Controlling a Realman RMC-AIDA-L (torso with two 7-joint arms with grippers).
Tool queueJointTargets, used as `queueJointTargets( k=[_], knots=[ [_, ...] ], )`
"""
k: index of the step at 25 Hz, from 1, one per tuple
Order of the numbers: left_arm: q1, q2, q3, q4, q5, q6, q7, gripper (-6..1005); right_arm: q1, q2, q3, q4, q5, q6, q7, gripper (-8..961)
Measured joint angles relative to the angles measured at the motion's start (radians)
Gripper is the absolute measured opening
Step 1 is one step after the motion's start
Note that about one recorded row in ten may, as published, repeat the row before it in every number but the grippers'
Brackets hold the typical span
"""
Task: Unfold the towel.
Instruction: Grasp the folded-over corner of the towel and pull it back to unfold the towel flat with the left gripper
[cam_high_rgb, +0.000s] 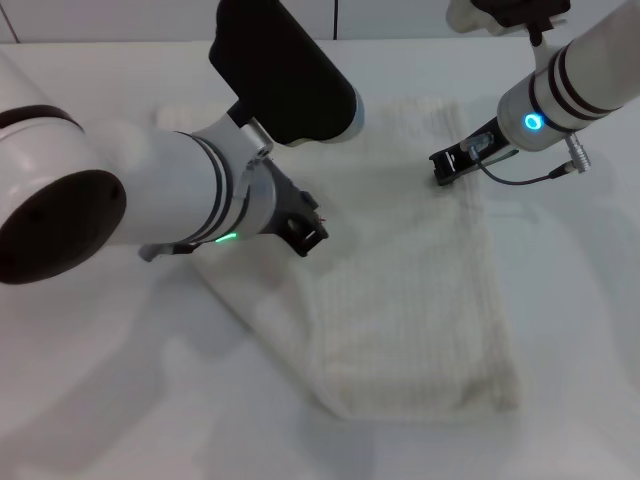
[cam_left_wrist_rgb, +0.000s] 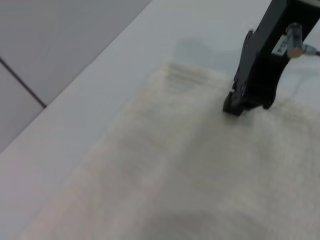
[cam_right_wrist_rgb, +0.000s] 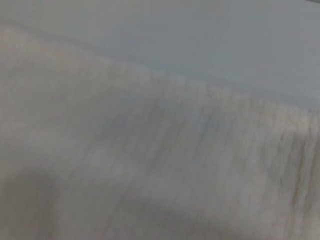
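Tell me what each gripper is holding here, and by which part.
Cannot be told. The right gripper touches the towel near its far right edge; the left gripper sits over its left side. Whether either has hold of it does not show.

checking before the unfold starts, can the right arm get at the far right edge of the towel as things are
Probably yes. The right gripper is already down at the towel, at its far right edge, and nothing lies between them. The left gripper is over the towel's left part, well apart, so it should not block. The right gripper is not open; whether the left one is cannot be told.

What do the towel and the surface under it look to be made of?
The towel looks like soft woven cotton, matte cream with faint ribbed stripes and limp, rumpled edges. The table looks like smooth, hard white laminate or plastic with a slight sheen; which one is unclear.
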Motion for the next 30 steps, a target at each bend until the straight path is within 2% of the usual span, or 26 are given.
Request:
queueJointTargets(
  k=[6, 10, 16, 20, 21, 25, 30],
  knots=[
    [0.009, 0.003, -0.024, -0.083, 0.010, -0.151, -0.033, 9, -0.003, 0.000, 0.000, 0.000, 0.000, 0.001, 0.000, 45],
    [0.017, 0.006, -0.044, -0.108, 0.011, -0.200, -0.048, 9, -0.003, 0.000, 0.000, -0.001, 0.000, 0.002, 0.000, 47],
    [0.108, 0.007, -0.152, -0.178, 0.013, -0.243, -0.054, 8, -0.004, 0.000, 0.000, -0.002, 0.000, 0.000, -0.006, 50],
    [0.134, 0.007, -0.169, -0.205, 0.013, -0.259, -0.054, 8, -0.004, 0.000, 0.000, -0.003, 0.000, -0.002, -0.009, 52],
    [0.171, 0.007, -0.179, -0.251, 0.013, -0.275, -0.055, 8, -0.004, 0.000, 0.000, -0.005, 0.000, -0.003, -0.009, 53],
    [0.217, 0.008, -0.182, -0.319, 0.013, -0.294, -0.055, 6, -0.004, 0.000, 0.000, -0.009, 0.000, -0.005, -0.009, 55],
    [0.239, 0.008, -0.182, -0.341, 0.013, -0.309, -0.066, 7, -0.004, 0.000, 0.000, -0.012, 0.000, -0.007, -0.009, 58]
  ],
)
